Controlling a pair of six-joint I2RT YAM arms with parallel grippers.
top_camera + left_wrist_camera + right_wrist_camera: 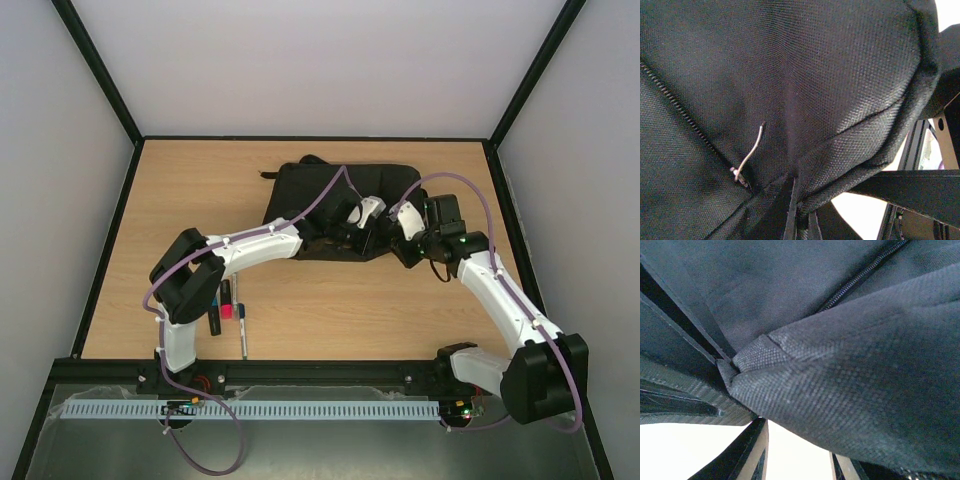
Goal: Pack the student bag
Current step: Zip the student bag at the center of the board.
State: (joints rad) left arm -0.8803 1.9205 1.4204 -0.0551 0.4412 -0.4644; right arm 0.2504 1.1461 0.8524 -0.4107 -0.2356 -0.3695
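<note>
The student bag (330,190) is a large black fabric backpack lying at the back middle of the table. My left gripper (357,234) is at its near edge. In the left wrist view the black fabric (805,75) fills the frame, and the left gripper (799,202) is shut on a fold of it. A zipper with a metal pull (749,155) runs just to the left. My right gripper (403,248) is at the bag's near right corner. In the right wrist view the right gripper (796,435) has its jaws apart, and a bag corner (840,390) drapes over the tips.
Several markers and pens lie on the table by the left arm: a pink marker (227,301), a black marker (215,319) and a thin pen (242,332). Black frame posts and white walls enclose the wooden table (330,310).
</note>
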